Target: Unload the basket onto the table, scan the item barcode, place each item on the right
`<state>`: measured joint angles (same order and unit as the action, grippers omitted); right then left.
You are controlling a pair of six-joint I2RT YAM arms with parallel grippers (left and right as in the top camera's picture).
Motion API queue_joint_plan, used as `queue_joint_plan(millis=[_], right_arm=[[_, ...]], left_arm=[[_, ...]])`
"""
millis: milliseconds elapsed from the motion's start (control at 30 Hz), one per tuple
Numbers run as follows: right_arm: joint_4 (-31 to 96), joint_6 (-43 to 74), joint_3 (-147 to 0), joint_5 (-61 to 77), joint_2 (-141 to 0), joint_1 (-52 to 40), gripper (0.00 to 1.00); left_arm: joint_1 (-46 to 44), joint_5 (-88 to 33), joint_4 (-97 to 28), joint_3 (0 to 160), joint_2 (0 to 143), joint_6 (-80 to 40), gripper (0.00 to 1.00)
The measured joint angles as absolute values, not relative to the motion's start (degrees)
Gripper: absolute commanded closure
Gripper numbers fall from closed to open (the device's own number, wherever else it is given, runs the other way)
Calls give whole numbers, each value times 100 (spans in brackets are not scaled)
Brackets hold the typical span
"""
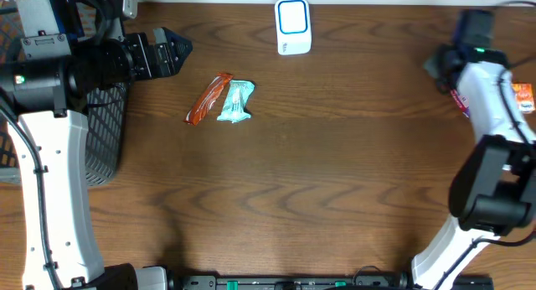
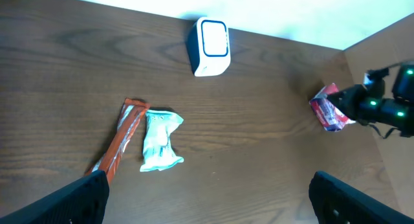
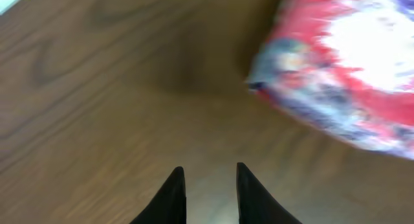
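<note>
Crinkled red, white and blue packet (image 3: 349,75) on brown wooden surface (image 1: 335,181) near its right edge; blurred in the right wrist view. Right gripper (image 3: 209,169) just short of packet, jaws parted by a narrow gap, pinching nothing. White box scanner with blue-outlined face (image 1: 293,26) at far edge, about midway along. Orange-red bar wrapper (image 1: 209,98) and teal packet (image 1: 236,102) side by side, nearer left edge. Left gripper (image 2: 207,182) towards far-left corner, jaws spread wide, empty.

**Mock shop till, prob. a lab**

I see a wood-grain table (image 1: 335,173) w/ a white barcode scanner (image 1: 293,26), a grey plastic basket (image 1: 105,131), wrapped snack packs (image 1: 236,102) & robot arms (image 1: 50,181): checkout props, no real shop.
</note>
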<state>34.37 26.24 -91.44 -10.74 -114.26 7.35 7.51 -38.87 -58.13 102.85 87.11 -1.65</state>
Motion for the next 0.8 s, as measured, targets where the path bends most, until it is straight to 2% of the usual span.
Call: queue_joint_plan(millis=[200, 533, 800], right_arm=[[2663, 2477, -8613, -2029, -11426, 165, 86], [1103, 2053, -7328, -2777, -11426, 360, 85], [676, 1678, -7041, -2805, -11426, 519, 84]], left_arm=[[751, -3887, -5813, 10285, 8711, -165, 2], [751, -3887, -5813, 10285, 8711, -165, 2], [751, -3887, -5813, 10285, 8711, -165, 2]])
